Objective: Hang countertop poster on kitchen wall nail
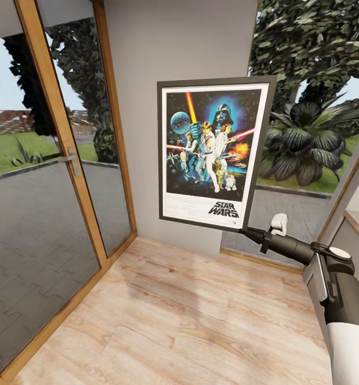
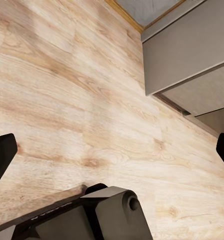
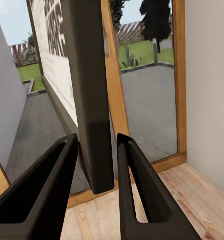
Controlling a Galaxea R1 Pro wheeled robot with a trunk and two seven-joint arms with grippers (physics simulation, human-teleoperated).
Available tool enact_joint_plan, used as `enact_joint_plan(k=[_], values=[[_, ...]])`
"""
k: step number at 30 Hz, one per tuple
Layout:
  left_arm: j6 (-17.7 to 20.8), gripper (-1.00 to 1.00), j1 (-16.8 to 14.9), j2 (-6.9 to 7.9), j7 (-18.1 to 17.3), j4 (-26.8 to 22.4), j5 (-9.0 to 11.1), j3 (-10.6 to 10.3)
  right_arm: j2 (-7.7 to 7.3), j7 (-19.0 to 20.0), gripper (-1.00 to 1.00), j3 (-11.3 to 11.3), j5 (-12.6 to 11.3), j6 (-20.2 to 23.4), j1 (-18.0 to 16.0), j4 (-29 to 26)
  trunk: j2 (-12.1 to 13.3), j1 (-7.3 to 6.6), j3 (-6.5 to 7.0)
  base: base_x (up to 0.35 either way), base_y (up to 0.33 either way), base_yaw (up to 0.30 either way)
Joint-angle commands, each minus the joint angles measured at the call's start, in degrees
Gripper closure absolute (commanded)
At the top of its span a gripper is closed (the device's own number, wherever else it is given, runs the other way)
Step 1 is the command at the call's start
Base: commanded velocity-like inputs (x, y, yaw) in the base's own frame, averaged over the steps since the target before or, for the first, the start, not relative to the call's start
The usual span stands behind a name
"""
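So the poster (image 1: 211, 155) is up in the air, held upright in front of the grey wall (image 1: 168, 53) and tilted slightly, its lower right corner pinched by the right gripper (image 1: 252, 233). On the right wrist camera the two dark fingers (image 3: 44, 195) sit either side of the black frame edge (image 3: 91, 100), clamped on it, with the white border and part of the logo running away above. The poster's right edge overlaps the window (image 1: 313, 107) with the garden plants beyond; its left edge stands well apart from the wood-framed glass door (image 1: 56, 160) at the left. Below it, the pale wood floor (image 1: 190, 315) lies open from the door frame to the wall's foot. The left gripper (image 2: 112, 150) hangs over the same flooring near grey cabinet fronts (image 2: 192, 55), its dark fingertips (image 2: 0, 155) wide apart at either side of the view, holding nothing.
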Motion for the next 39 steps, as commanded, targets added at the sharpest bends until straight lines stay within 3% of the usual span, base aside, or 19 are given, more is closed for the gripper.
enact_joint_plan(k=[1,39], values=[[-0.2,-1.0,-0.1,0.02,-0.2,0.1,0.4,-0.3,0.0,0.2,1.0,-0.1,-0.1,0.6,-0.1,0.0,-0.1,0.04,-0.13,0.053,0.017,0.0],[-0.2,-1.0,-0.1,0.02,-0.1,0.1,0.4,-0.3,0.0,0.0,1.0,-0.1,-0.1,0.7,-0.1,-0.2,-0.1,0.04,-0.13,0.189,0.087,0.0]])
